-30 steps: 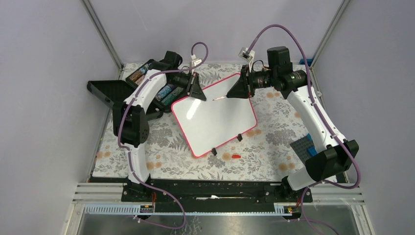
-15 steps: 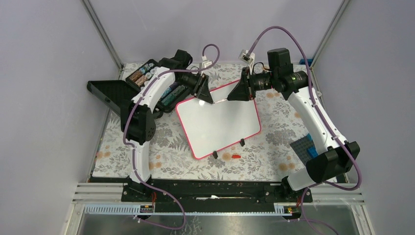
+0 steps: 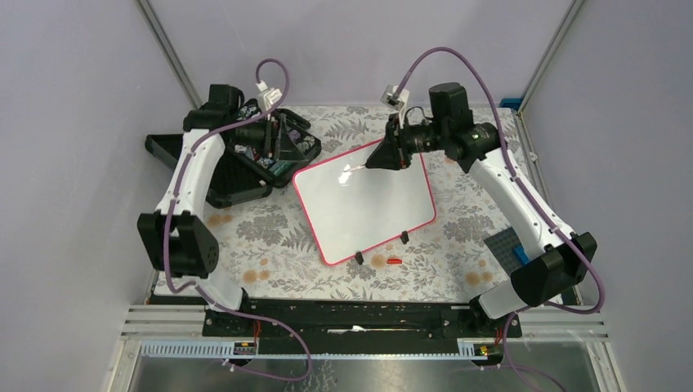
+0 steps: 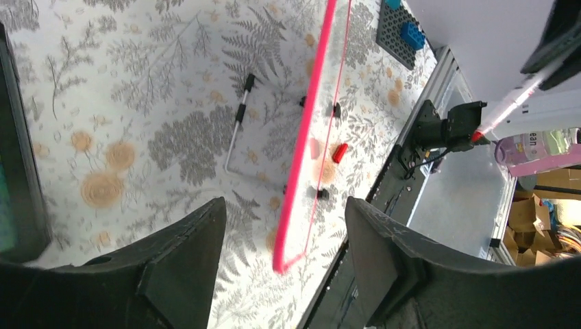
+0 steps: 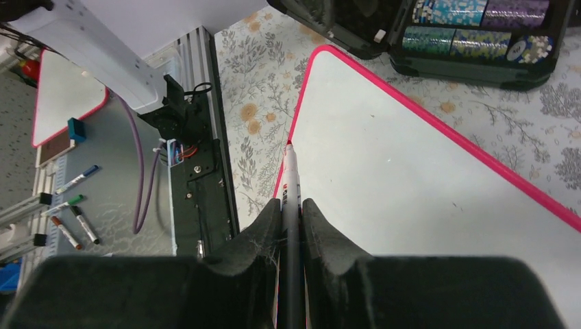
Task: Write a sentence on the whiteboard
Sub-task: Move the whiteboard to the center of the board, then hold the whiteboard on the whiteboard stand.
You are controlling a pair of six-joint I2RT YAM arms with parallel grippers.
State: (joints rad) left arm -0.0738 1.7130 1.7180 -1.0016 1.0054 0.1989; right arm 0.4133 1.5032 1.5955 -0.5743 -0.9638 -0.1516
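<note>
The whiteboard stands blank at a slant in the middle of the table, with its red-pink rim and two black clip feet on the near edge. My right gripper is shut on a white marker, which points down at the board's far-left part. Whether the tip touches the surface I cannot tell. My left gripper hangs open and empty above the black case, off the board's left side. In the left wrist view its fingers frame the board's rim from a distance.
The black case holds rows of poker chips, with its lid open at far left. A small red cap lies just in front of the board. A grey plate with blue bricks sits at the right. A thin bent rod lies on the cloth.
My left gripper has opened, let go of the board's far-left corner and swung back left over the black case. The board turned slightly. My right gripper moved left with the marker.
</note>
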